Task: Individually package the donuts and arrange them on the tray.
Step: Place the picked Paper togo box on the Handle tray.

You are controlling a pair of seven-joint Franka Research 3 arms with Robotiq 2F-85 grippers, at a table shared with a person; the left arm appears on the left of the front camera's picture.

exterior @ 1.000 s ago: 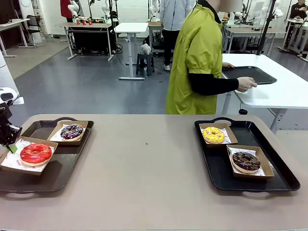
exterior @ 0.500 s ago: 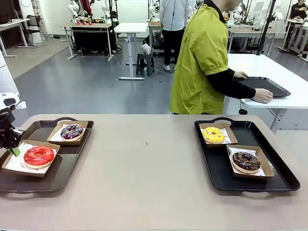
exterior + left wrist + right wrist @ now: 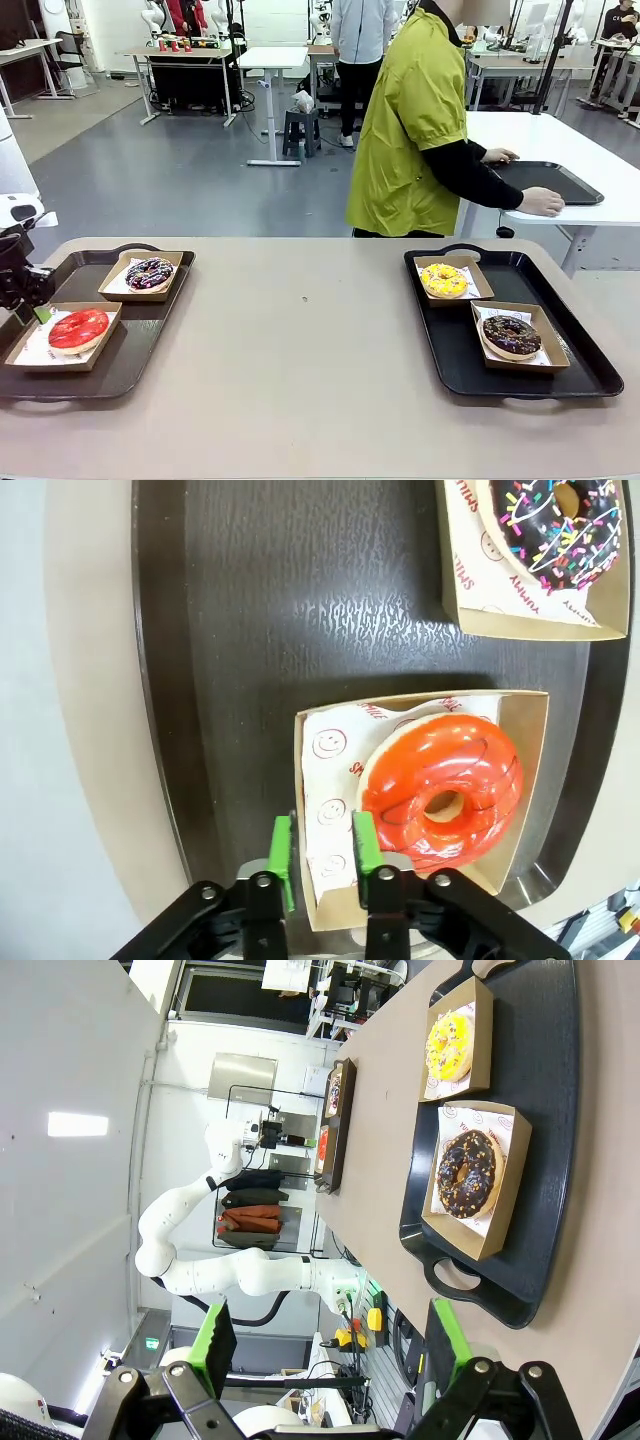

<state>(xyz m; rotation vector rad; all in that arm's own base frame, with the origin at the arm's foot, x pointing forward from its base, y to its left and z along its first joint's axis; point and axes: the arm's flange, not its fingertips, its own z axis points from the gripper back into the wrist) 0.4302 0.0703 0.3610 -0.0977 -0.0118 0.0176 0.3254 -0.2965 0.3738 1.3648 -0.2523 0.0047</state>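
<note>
Red donut (image 3: 440, 800): it is lying flat in its cardboard box (image 3: 420, 698) at the near end of the left tray (image 3: 300, 600), close to the tray's rim on my side.
Left tool (image 3: 323, 830): I am seeing its green pads parted a little and standing astride the box's near wall, the cardboard loose between them, so I am judging it to be gripping nothing. That wall is the natural handle, since it keeps the pads off the glaze.
Sprinkled purple donut (image 3: 560, 520): it is sitting boxed farther along the same tray, apart from the red one.
Right tool (image 3: 330, 1345): I am holding it spread wide and empty, raised off to the side of the right tray (image 3: 440, 340).
Yellow donut (image 3: 443, 280) and chocolate donut (image 3: 511, 335): both are resting in their own boxes, one behind the other, on that right tray.
Person (image 3: 410, 130): they are turning away, with both hands on a spare tray (image 3: 550, 178) at a white table beyond.
Progress: I am reading all four as boxed and trayed, two per tray on the brown surface (image 3: 300, 350).
</note>
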